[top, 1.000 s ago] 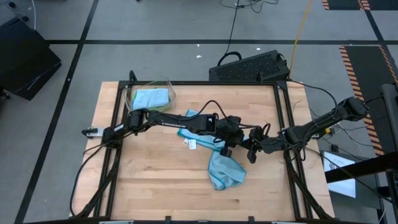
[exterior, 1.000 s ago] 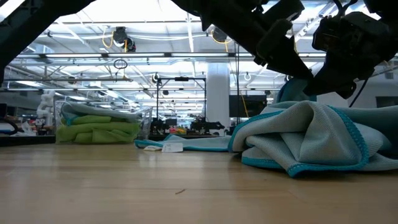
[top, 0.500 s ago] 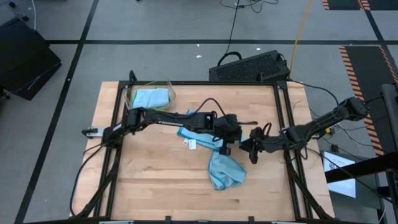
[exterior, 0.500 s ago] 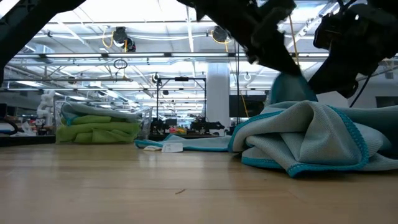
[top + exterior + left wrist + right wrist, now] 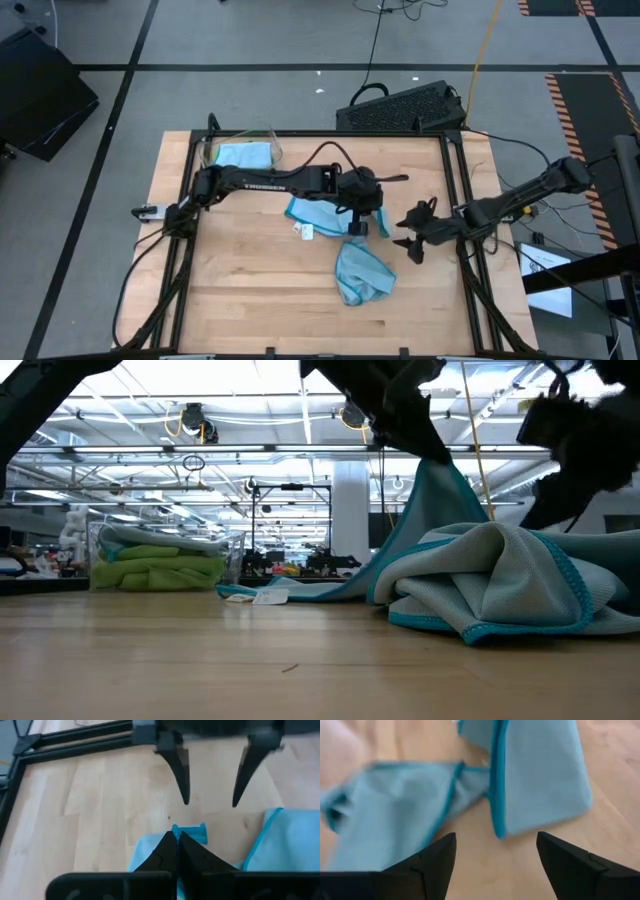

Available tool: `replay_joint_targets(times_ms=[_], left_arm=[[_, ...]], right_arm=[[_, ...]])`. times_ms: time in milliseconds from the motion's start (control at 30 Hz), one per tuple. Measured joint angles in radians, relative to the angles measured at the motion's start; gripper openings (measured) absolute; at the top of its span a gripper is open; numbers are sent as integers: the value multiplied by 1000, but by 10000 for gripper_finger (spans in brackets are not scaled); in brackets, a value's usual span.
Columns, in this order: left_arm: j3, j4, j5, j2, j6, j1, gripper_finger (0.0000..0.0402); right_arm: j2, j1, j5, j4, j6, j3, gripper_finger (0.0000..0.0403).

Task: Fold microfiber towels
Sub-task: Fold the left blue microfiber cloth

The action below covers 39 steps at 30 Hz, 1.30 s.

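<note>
Since a second ago the left tool (image 5: 358,222) has risen, lifting a corner of the light blue towel (image 5: 322,214), pinched shut on its edge. Right of it, the right tool (image 5: 415,243) has backed off, fingers spread wide. Below both lies a crumpled blue towel (image 5: 361,274) on the worktop (image 5: 250,290).

You see two dark, slim, jointed arms with black cables looping along them. The left arm (image 5: 270,182) bears pale lettering. Each hand (image 5: 495,865) ends in two black, tapering fingers (image 5: 180,767).
</note>
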Motion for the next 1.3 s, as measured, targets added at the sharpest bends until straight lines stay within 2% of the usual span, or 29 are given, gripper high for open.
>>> replay_joint_targets(times_ms=[233, 367, 500, 800, 1167, 1300], left_arm=[[0, -22, 0, 0, -14, 25, 2], [0, -25, 1, 0, -34, 36, 1], [0, -27, 0, 0, -66, 53, 2], [0, -35, -1, 0, -125, 85, 2], [0, -38, -19, 1, -166, 91, 2], [0, -38, -26, 1, -180, 91, 3]], right_arm=[[173, 1, 105, 76, -55, -2, 253], [270, 2, 108, 168, -70, -1, 243], [336, 2, 133, 213, -17, -2, 234], [382, 1, 232, 232, -15, -2, 215], [460, 0, 260, 277, 16, -2, 213], [482, -6, 266, 327, 11, -2, 195]])
